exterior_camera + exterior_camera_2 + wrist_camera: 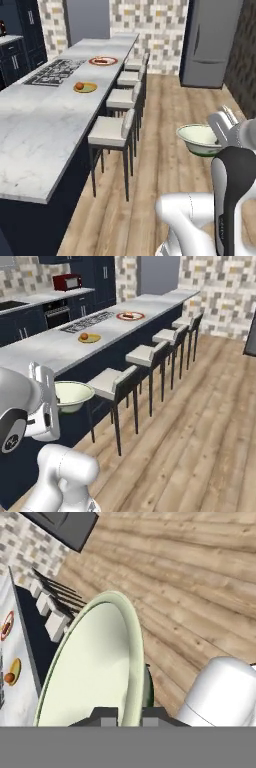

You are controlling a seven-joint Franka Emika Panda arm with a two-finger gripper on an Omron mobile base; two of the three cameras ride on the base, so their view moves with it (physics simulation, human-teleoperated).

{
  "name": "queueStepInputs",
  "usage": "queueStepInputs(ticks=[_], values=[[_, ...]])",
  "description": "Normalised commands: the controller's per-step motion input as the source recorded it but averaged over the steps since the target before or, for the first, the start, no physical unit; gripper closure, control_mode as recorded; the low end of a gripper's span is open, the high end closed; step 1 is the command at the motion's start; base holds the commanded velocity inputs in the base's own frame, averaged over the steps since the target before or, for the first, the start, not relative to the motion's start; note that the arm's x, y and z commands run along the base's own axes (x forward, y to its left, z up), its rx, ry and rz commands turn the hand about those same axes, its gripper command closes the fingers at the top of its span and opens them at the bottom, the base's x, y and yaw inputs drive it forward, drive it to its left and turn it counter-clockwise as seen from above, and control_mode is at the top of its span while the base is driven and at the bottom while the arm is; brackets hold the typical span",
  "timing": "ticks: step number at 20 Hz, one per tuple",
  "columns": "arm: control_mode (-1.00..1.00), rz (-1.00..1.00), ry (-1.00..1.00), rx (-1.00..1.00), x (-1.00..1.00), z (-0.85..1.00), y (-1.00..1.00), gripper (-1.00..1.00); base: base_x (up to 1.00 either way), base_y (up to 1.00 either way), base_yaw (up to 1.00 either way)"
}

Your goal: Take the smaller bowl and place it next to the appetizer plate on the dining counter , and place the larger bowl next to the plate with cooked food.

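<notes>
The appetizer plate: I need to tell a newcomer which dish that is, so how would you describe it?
Start at the long marble-topped dining counter with stools along its side. Just beside the black cooktop set into it lies the appetizer plate, nearer the stool edge. It is the small flat yellow one carrying a single orange ball, unlike the white red-rimmed plate with cooked food farther along.

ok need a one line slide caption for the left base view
Gripper carries the smaller bowl over the wooden floor, beside the stools at the dining counter.
</notes>
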Motion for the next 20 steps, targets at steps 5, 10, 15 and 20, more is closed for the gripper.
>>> queueStepInputs(ticks=[5, 10, 15, 20], values=[[1.0, 0.0, 0.0, 0.0, 0.0, 0.0, 0.0, 1.0, 0.91, -0.69, 0.52], [1.0, 0.0, 0.0, 0.0, 0.0, 0.0, 0.0, 1.0, 0.68, -0.69, 0.44], [1.0, 0.0, 0.0, 0.0, 0.0, 0.0, 0.0, 1.0, 0.6, -0.35, 0.41], [1.0, 0.0, 0.0, 0.0, 0.0, 0.0, 0.0, 1.0, 0.49, -0.14, 0.41]])
